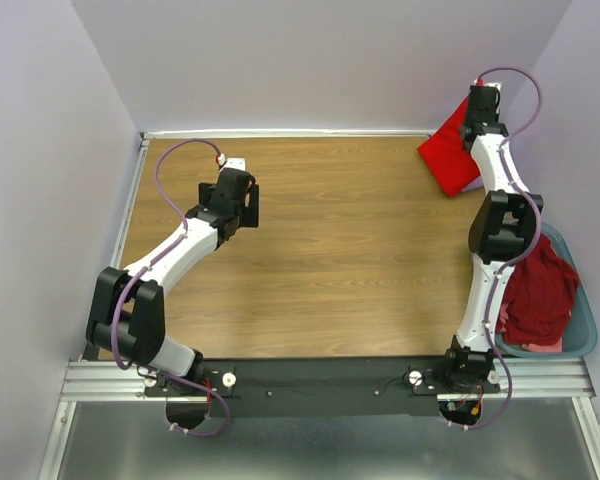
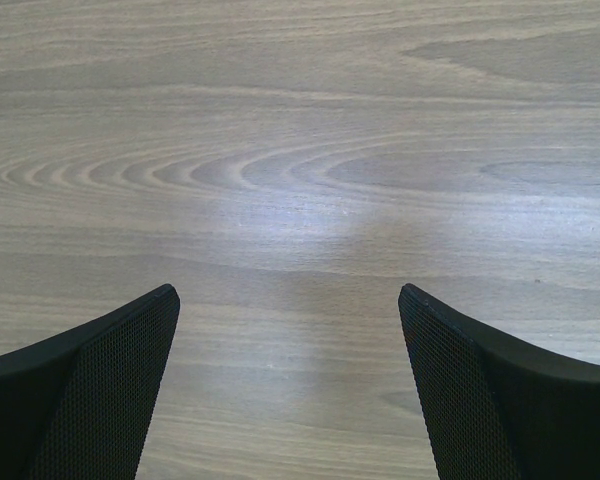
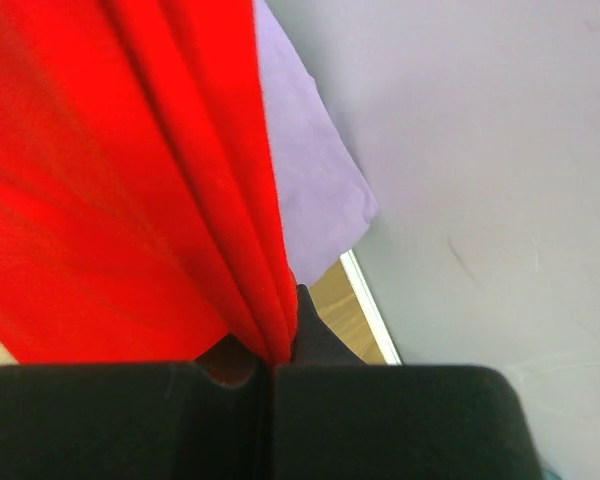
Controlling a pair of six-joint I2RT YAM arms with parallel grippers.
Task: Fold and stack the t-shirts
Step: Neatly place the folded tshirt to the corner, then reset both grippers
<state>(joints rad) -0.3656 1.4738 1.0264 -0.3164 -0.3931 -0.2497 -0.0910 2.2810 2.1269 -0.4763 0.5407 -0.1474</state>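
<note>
A folded bright red t-shirt [image 1: 450,155] lies at the table's far right corner. My right gripper [image 1: 477,112] is shut on its edge; the right wrist view shows the red cloth [image 3: 120,200] pinched between the fingers [image 3: 315,335]. A pale lavender t-shirt [image 3: 315,180] lies under the red one. Darker maroon t-shirts [image 1: 535,295] are heaped in the teal basket [image 1: 580,340] at the right. My left gripper [image 1: 242,205] is open and empty over bare wood at the left; its fingers [image 2: 110,390] show wide apart.
The wooden table [image 1: 330,260] has a white rail [image 1: 280,132] along its far edge against the grey wall. The basket sits off the table's right side, next to the right arm's elbow [image 1: 500,225].
</note>
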